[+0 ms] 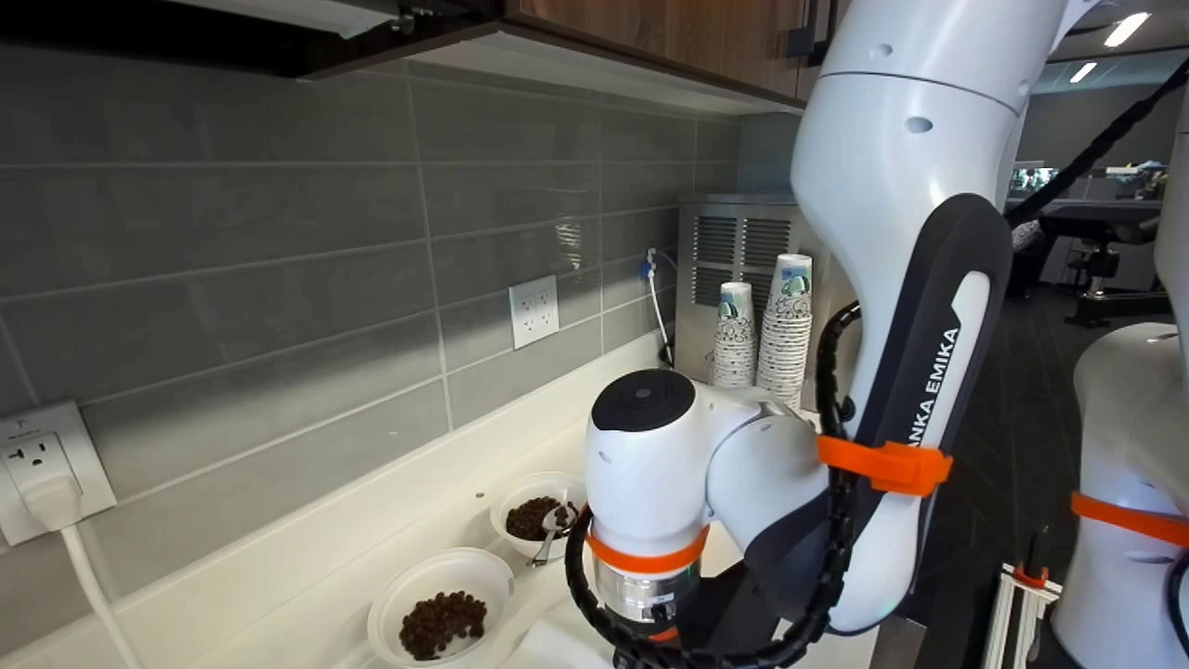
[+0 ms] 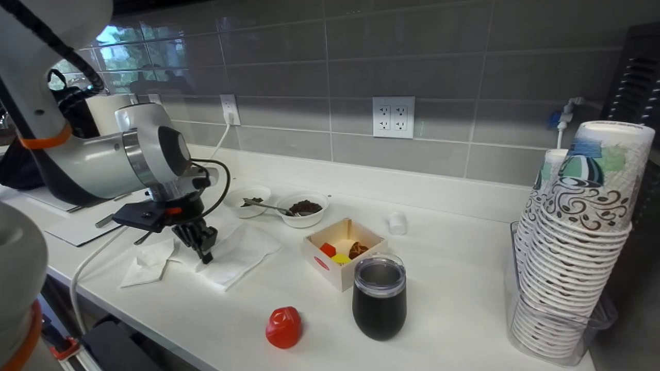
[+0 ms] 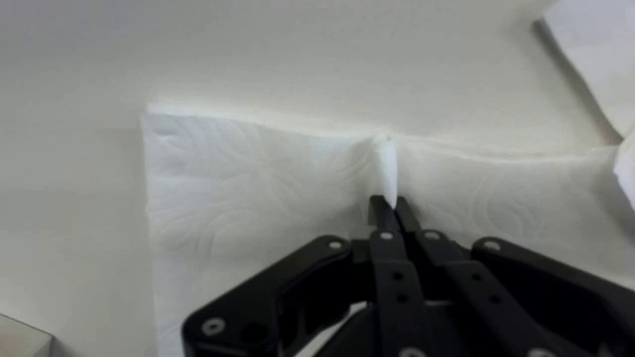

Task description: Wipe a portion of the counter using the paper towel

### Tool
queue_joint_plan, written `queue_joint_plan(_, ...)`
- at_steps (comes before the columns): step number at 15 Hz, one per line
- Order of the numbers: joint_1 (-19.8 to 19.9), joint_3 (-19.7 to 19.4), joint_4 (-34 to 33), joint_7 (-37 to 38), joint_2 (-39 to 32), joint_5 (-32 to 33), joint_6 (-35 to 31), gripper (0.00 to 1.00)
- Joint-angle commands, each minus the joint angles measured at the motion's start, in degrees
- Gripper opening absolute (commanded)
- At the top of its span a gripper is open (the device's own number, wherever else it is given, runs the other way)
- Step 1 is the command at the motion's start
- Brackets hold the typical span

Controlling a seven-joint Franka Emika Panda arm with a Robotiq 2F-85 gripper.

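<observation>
1. End effector: gripper [image 3: 392,206], lower centre of the wrist view; fingertips brought together, pinching a raised fold of the paper towel [image 3: 213,198].
2. Paper towel: laid on the counter [image 2: 456,268], left of centre in an exterior view, beneath the gripper.
3. Folded white piece [image 2: 147,265]: just left of the towel in that view; whether joined to it, cannot tell.
4. Bowls [image 2: 301,221]: two, upper centre-left, holding dark pieces.
5. Pale box [image 2: 336,274], black tumbler [image 2: 379,312], red object [image 2: 283,328]: centre to lower centre, apart from the towel.
</observation>
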State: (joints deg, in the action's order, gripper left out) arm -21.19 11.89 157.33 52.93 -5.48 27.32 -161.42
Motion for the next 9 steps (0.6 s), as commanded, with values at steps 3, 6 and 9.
queue_joint_plan(3, 0.61, -4.30, 0.02, 10.05, -1.20, 10.84, -0.33, 0.01)
queue_joint_plan(6, 0.75, -2.49, 0.12, 6.61, -2.68, 5.67, -1.71, 0.01)
queue_joint_plan(9, 0.94, 1.30, 0.17, 1.33, -3.93, -2.61, -6.79, 0.01)
